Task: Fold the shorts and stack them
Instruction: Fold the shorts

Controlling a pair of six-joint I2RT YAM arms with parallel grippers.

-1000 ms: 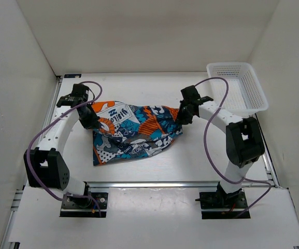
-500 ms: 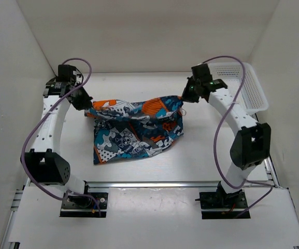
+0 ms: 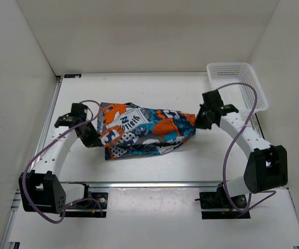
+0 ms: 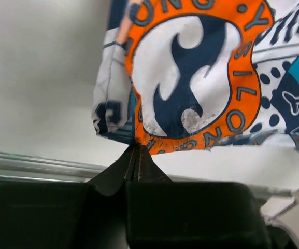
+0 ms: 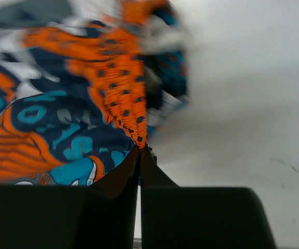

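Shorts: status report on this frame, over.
Left gripper shut on shorts, left edge. Right gripper shut on right edge. Shorts stretched between them, not yet stacked. Basket far right, apart from cloth.

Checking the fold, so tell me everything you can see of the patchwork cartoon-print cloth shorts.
The soft patchwork-print cloth shorts, orange, teal, navy and white with lettering, stretch as a crumpled band across the white table. The left hand pinches one end, the right hand the other; both are shut on cloth.
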